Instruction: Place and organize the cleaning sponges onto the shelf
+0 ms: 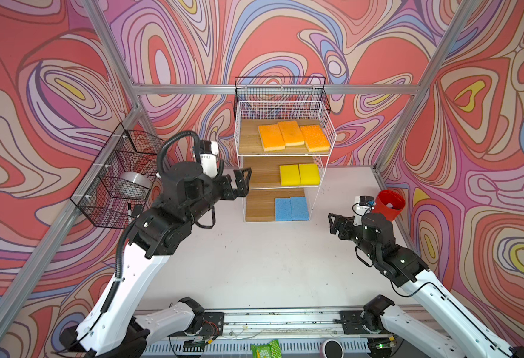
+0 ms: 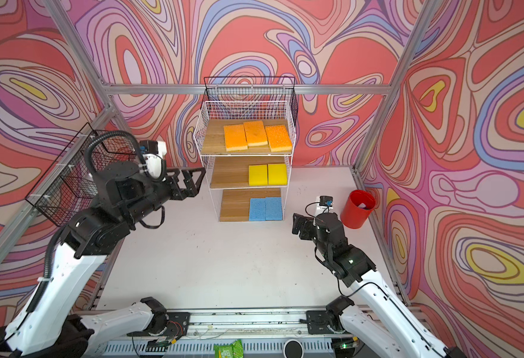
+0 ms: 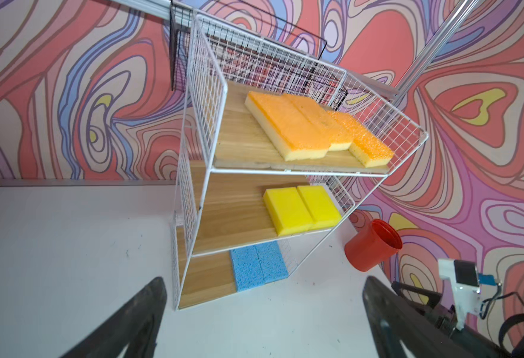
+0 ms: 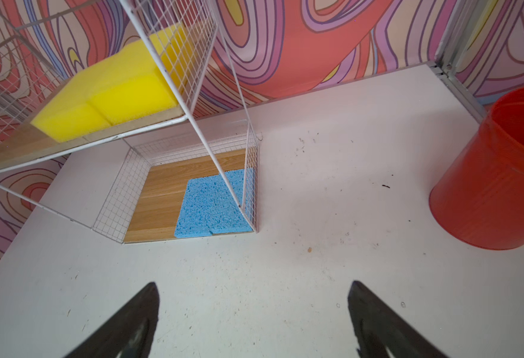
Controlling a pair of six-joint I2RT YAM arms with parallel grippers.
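Orange sponges [image 1: 290,133]: three, flat on the top tier, orange faces up, touching side by side; long axes run front to back, far ends leaning slightly left.
Yellow sponges [image 1: 289,175]: two, a flush pair on the middle tier's right half, long axes front to back.
Blue sponges [image 1: 283,209]: two, paired at the bottom tier's front right, lying the same way.
Shelf [image 1: 238,130]: one white wire rack with three wood tiers, standing at the back of the white table [image 1: 270,263].
My left gripper [image 1: 246,183]: fingers spread wide, holding nothing, raised just beside the shelf's left side.
My right gripper [image 1: 332,223]: likewise spread and empty, well above the table right of the shelf.
Red bucket [image 1: 389,204]: one, just behind my right arm.
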